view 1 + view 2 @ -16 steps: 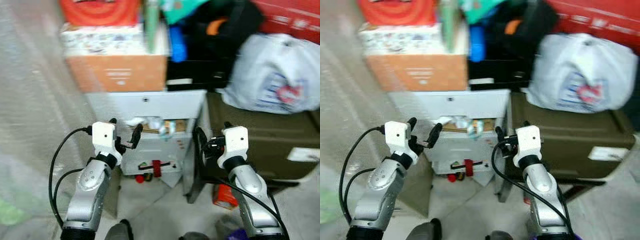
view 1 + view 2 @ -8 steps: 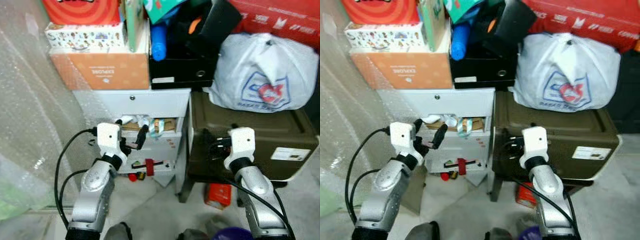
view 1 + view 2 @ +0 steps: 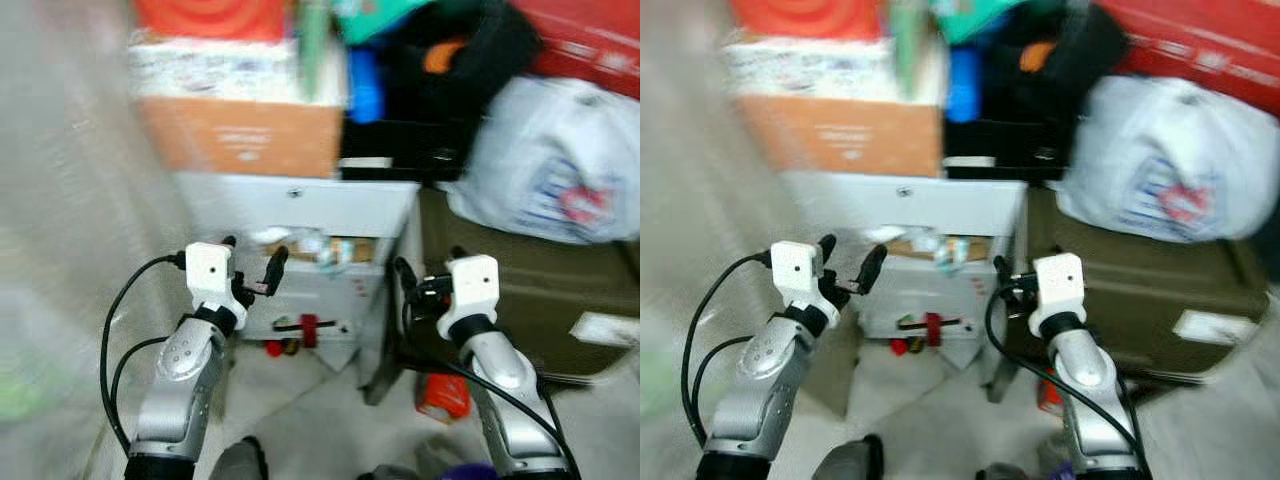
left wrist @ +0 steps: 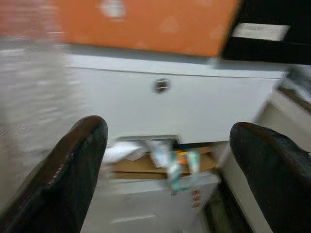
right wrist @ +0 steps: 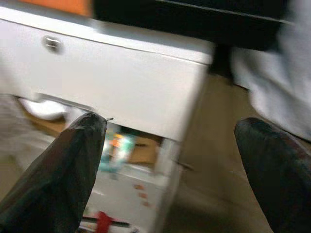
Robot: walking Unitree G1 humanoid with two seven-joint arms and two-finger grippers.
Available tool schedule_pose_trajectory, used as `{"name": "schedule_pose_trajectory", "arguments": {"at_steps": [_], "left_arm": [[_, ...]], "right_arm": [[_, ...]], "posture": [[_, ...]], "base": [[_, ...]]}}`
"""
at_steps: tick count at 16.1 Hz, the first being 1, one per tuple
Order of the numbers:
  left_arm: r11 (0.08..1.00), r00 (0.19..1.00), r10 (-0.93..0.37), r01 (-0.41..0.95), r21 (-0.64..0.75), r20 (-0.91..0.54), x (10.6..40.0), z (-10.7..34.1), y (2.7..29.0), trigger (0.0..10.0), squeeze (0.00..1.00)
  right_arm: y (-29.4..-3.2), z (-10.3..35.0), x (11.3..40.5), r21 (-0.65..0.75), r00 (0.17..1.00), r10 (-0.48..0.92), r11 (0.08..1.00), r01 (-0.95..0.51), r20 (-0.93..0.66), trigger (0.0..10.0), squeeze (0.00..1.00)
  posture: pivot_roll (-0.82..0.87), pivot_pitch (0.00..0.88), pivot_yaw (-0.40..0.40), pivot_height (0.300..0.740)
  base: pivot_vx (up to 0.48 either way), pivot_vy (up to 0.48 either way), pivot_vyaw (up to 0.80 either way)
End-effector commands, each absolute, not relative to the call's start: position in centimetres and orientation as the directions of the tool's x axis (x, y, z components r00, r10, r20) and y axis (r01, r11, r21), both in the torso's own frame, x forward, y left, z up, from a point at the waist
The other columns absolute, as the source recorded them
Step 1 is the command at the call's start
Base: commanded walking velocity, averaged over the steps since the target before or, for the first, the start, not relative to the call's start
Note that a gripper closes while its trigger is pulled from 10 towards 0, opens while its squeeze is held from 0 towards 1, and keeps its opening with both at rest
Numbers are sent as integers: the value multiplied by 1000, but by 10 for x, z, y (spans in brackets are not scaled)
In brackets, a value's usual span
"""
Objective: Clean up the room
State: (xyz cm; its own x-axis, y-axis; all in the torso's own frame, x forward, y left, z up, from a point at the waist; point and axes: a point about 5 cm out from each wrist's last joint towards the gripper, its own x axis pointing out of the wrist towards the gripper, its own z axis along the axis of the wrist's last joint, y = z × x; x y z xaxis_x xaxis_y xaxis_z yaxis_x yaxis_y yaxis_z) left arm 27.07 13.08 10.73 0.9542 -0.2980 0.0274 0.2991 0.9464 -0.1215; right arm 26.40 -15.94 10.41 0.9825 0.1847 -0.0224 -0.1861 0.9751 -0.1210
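Left eye view | white drawer point(image 3: 320, 262) ajar w/ papers | blurred

Since half a second ago the whole scene has slid rightward and gone blurred again, a shift of the camera and not of the clutter. The white drawer unit point(image 3: 300, 260) and white bag point(image 3: 560, 160) sit further right. The right hand point(image 3: 405, 290) now appears by the drawer unit's edge, still against the dark trunk point(image 3: 540, 290).
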Motion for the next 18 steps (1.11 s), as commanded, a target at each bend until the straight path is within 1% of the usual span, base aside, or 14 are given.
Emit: {"name": "schedule_pose_trajectory", "arguments": {"at_steps": [1, 3, 6, 8, 10, 11, 14, 18], "left_arm": [[948, 952, -305, 306, -90, 31, 268, 109, 132, 10000, 0], [957, 957, -288, 289, -35, 33, 265, 113, 137, 10000, 0], [967, 967, -254, 255, -27, 21, 253, 112, 149, 10000, 0], [972, 973, -233, 233, -16, -3, 242, 107, 154, 10000, 0], [974, 974, -225, 225, 7, -34, 228, 102, 160, 10000, 0], [982, 980, -188, 188, -5, -63, 223, 98, 168, 10000, 0], [981, 980, -194, 194, 14, -44, 224, 101, 167, 10000, 0], [983, 983, -180, 181, 22, -37, 224, 102, 168, 10000, 0]], "right_arm": [[-163, 108, 261, -151, 982, 187, 971, -187, -15, 10000, 0], [-172, 109, 258, -169, 983, 184, 968, -185, -20, 10000, 0], [-188, 105, 252, -189, 987, 156, 969, -161, -43, 10000, 0], [-189, 104, 247, -180, 989, 140, 973, -147, -50, 10000, 0], [-193, 102, 234, -186, 990, 125, 973, -135, -68, 10000, 0], [-200, 97, 222, -186, 990, 102, 975, -119, -99, 10000, 0], [-211, 94, 217, -196, 992, 45, 978, -67, -117, 10000, 0], [-209, 94, 217, -189, 991, 57, 979, -79, -117, 10000, 0]], "posture": [[-38, 118, -8, 740], [-41, 118, -9, 740], [-42, 118, -11, 740], [-33, 116, -11, 740], [-27, 113, -13, 740], [-30, 114, -13, 740], [-34, 109, -11, 740], [-33, 109, -10, 740]], "base": [[0, 0, 800], [0, 0, 800], [0, 0, 800], [0, 0, 669], [0, 0, 547], [0, 0, 494], [0, 0, 277], [0, 0, 800]]}}
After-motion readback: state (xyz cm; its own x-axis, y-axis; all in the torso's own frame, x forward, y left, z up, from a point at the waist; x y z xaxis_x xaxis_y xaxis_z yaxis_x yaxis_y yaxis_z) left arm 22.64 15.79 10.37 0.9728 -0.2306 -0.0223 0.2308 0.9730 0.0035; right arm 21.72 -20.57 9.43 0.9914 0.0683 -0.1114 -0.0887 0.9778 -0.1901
